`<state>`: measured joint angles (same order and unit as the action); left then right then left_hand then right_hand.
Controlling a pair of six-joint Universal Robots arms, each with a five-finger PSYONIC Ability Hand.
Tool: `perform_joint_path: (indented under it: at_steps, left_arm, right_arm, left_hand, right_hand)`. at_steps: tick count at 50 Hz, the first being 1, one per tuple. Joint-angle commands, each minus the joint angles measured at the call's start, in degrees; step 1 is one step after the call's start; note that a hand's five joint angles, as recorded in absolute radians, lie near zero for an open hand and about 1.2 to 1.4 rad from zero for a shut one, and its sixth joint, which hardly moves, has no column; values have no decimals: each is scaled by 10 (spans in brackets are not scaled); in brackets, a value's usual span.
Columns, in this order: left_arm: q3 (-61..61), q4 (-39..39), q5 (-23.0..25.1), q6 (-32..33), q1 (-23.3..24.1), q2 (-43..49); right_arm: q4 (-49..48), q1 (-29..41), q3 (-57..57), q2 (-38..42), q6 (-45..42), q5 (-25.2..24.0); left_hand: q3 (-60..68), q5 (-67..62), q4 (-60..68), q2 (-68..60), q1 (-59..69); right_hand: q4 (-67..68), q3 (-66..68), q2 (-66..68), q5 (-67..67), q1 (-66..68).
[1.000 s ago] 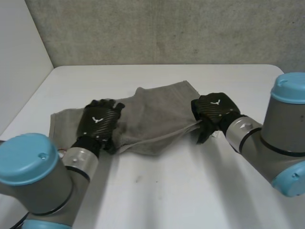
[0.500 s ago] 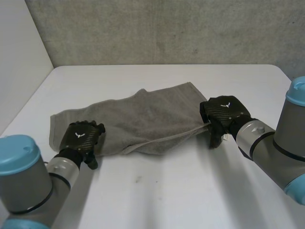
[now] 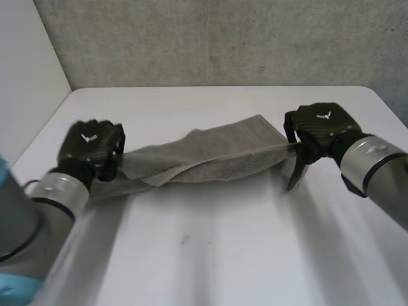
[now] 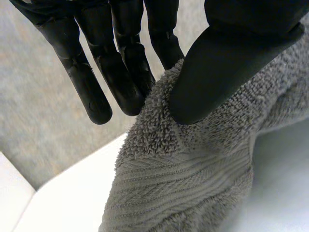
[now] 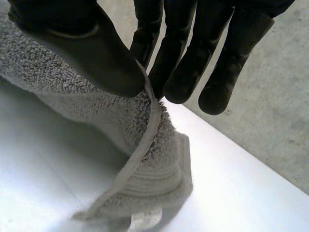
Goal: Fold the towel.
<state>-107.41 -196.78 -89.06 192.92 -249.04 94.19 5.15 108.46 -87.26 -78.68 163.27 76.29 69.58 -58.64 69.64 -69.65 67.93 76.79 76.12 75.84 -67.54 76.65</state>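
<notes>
- The white desk (image 3: pixel 210 255) is big and takes up most of the head view, with a grey wall (image 3: pixel 223 38) behind its far edge.
- The grey towel (image 3: pixel 210 156) runs across the middle of the desk, from near the left edge to near the right edge. It is pulled long and thin between the two hands.
- The left hand (image 3: pixel 89 146) is by the desk's left edge. Its thumb (image 4: pixel 227 63) and fingers (image 4: pixel 120 72) pinch the towel's left end, so it is grasping the towel.
- The right hand (image 3: pixel 322 127) is by the desk's right edge. It pinches the towel's hem between thumb and fingers, so it is grasping too.
- Under the right hand, the towel's corner hangs above the desk, with a small pale tag (image 5: pixel 145 220) sticking out.
</notes>
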Motion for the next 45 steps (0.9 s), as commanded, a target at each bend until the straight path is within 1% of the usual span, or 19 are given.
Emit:
perform_joint_path:
  at_steps: [1,3,5,6,8,11,13,14,16,20,21,22,24,26,30,32,36,41,45]
  left_arm:
    - [55,152,59,-5,-11,-66]
    - [68,159,73,-8,-17,-53]
    - [91,152,86,-8,-30,9]
    - [91,152,86,-8,-30,9]
    - [134,141,85,-4,-37,87]
    - [164,135,84,-4,-38,128]
    - [229,127,83,-3,-38,203]
    - [229,126,83,-3,-38,203]
    - [292,104,83,-4,-38,269]
    - [353,69,73,-4,-38,326]
    - [377,59,62,-4,-37,349]
    - [377,59,62,-4,-37,349]
    - [407,54,35,-4,-36,373]
    - [408,56,21,-4,-36,373]
    - [396,61,1,-4,-27,357]
    - [353,66,-11,-6,-22,306]
    - [291,65,-11,-4,-15,253]
    - [186,64,-16,-3,20,171]
    - [140,63,-16,-3,23,154]
  right_arm:
    - [82,-10,59,-8,2,-28]
    - [85,-8,63,-8,2,-32]
    - [85,-5,67,-3,1,-33]
    - [84,-3,70,3,0,-33]
    - [82,-2,75,14,0,-32]
    - [73,-3,96,56,1,-31]
    - [67,-2,107,76,3,-29]
    - [60,-2,116,93,6,-27]
    - [51,-2,122,109,7,-25]
    - [32,2,137,147,8,-12]
    - [32,2,137,147,8,-11]
    - [30,6,137,152,8,-5]
    - [30,10,137,156,7,1]
    - [30,12,134,156,7,6]
    - [28,11,133,155,5,11]
    - [27,10,133,154,5,11]
    - [27,7,133,153,4,11]
    - [27,5,132,155,2,11]
    - [27,5,127,156,1,11]
  left_hand:
    - [104,-114,104,-104,121]
    - [104,-114,104,-104,121]
    - [104,-114,104,-104,121]
    - [104,-114,104,-104,121]
    - [104,-114,104,-104,121]
    - [104,-114,104,-104,121]
    - [104,-114,104,-104,121]
    - [104,-114,104,-104,121]
    - [104,-114,104,-104,121]
    - [104,-114,104,-104,121]
    - [18,-27,17,-17,34]
    - [17,-26,16,-16,33]
    - [-455,446,-456,456,-438]
    - [-502,493,-503,503,-486]
    - [-504,495,-505,505,-488]
    - [-511,502,-512,512,-495]
    - [-511,502,-512,512,-495]
    - [-488,478,-488,488,-471]
    - [-446,436,-446,446,-429]
  right_hand:
    - [32,39,42,-25,33]
    - [32,39,42,-25,33]
    - [32,39,42,-25,33]
    - [32,39,42,-25,33]
    - [32,39,42,-25,33]
    - [32,39,42,-25,33]
    - [32,39,42,-25,33]
    - [32,39,42,-25,33]
    - [32,39,42,-25,33]
    - [32,39,42,-25,33]
    - [32,39,42,-25,33]
    - [32,39,42,-25,33]
    - [32,39,42,-25,33]
    - [32,39,42,-25,33]
    - [32,39,42,-25,33]
    - [32,39,42,-25,33]
    - [32,39,42,-25,33]
    - [32,39,42,-25,33]
    - [32,39,42,-25,33]
